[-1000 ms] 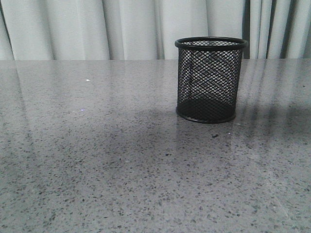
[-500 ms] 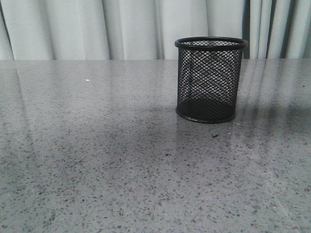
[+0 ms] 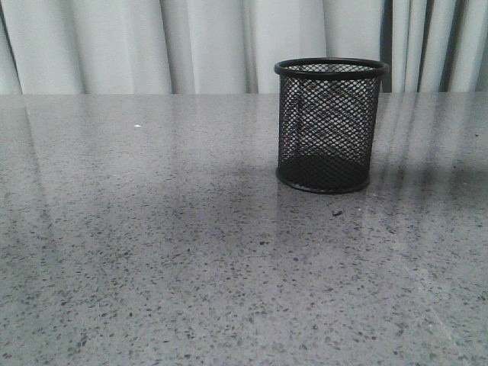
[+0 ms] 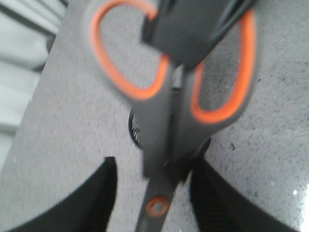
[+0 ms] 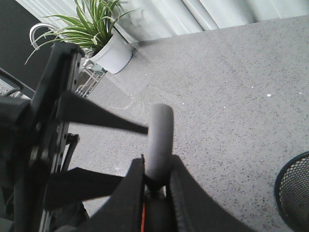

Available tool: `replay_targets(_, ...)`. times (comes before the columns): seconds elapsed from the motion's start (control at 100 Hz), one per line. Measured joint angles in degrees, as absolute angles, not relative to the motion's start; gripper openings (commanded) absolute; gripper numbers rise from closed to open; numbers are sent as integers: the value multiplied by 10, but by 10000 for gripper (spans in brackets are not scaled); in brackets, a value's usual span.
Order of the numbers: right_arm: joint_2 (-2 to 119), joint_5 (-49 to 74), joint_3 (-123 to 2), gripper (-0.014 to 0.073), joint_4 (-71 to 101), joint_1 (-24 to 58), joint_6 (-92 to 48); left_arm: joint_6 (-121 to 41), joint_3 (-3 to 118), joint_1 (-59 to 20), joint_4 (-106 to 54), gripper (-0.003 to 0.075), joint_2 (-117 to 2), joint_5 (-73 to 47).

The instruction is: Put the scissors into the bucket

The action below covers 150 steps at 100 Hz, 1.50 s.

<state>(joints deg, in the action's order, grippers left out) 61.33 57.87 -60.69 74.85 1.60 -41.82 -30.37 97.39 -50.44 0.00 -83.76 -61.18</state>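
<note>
The bucket [image 3: 331,126], a black wire-mesh cup, stands upright and empty on the grey table, right of centre; no gripper shows in the front view. My right gripper [image 5: 155,164] is shut on a grey handle of the scissors [image 5: 159,135] above the table. In the left wrist view the scissors [image 4: 164,121] fill the middle, with orange-lined handles and an orange pivot. My left gripper [image 4: 154,164] is open, its fingers [image 4: 96,203] apart on either side of the blades. The bucket [image 4: 135,128] lies below, mostly hidden by the scissors. It also shows in the right wrist view [image 5: 294,193].
The speckled grey table [image 3: 152,252] runs back to a white curtain [image 3: 114,46]. In the right wrist view a potted plant [image 5: 104,41] stands beyond the table's far side, and my left arm [image 5: 43,125] is close beside the scissors.
</note>
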Motion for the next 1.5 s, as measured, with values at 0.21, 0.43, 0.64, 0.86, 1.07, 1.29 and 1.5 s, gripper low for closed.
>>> replay_targets(0.21, 613, 566, -608, -56, 731, 16, -419, -288, 989, -447, 0, 512, -836, -662)
replay_targets(0.43, 615, 545, -674, -48, 605, 16, -383, -260, 1012, -353, -3, 512, -798, -685)
replay_targets(0.64, 627, 573, -787, -48, 435, 10, -278, -227, 1019, -221, -35, 512, -744, -689)
replay_targets(0.86, 658, 670, -847, -48, 323, 10, -224, -222, 1020, -101, -98, 512, -702, -691)
replay_targets(1.07, 677, 699, -850, -48, 296, 20, -220, -222, 1021, -58, -109, 512, -678, -693)
replay_targets(1.29, 707, 698, -851, -48, 293, 52, -219, -222, 1021, -57, -120, 512, -671, -694)
replay_targets(1.5, 750, 690, -851, -48, 284, 60, -218, -222, 1021, -57, -122, 512, -671, -694)
